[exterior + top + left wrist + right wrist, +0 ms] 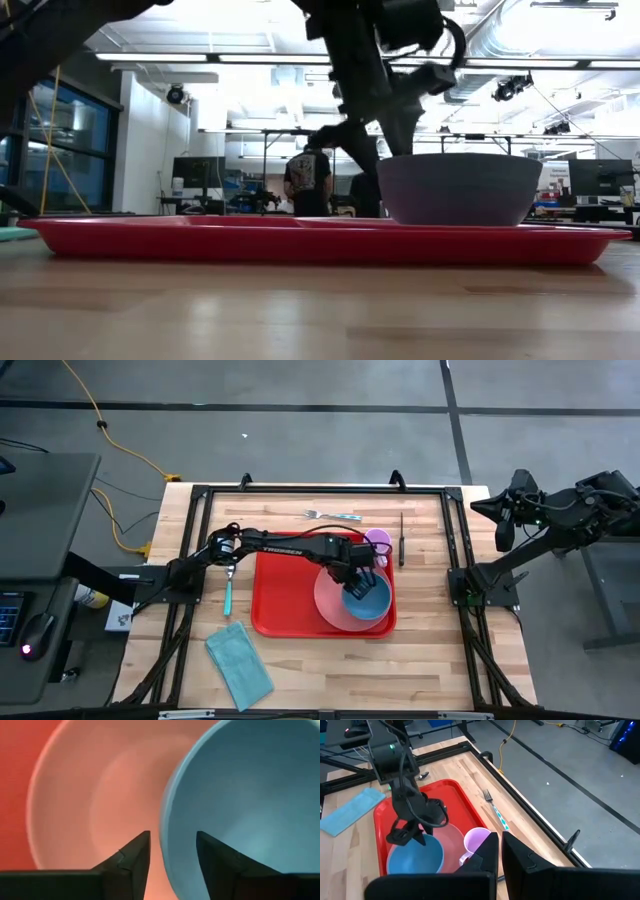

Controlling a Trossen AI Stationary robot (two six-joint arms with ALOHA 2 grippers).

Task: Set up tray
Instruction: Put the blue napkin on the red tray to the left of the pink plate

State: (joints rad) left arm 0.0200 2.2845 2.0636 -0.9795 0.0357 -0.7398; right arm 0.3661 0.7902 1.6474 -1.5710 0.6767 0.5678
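High view shows us, left to right, the tray point(290, 595) at frame centre so tableware can gather on it, our left gripper point(362, 582) parted astride the blue bowl point(368, 600) rim, apparently releasing it onto the pink plate point(330, 603), while the right gripper point(500, 520) waits closed at right.

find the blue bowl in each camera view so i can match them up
High view: blue bowl right of centre, on the pink plate.
Low view: the bowl sits right of centre on the red tray.
Left wrist view: fills the right half.
Right wrist view: lower left.
Shared landmark: the red tray.
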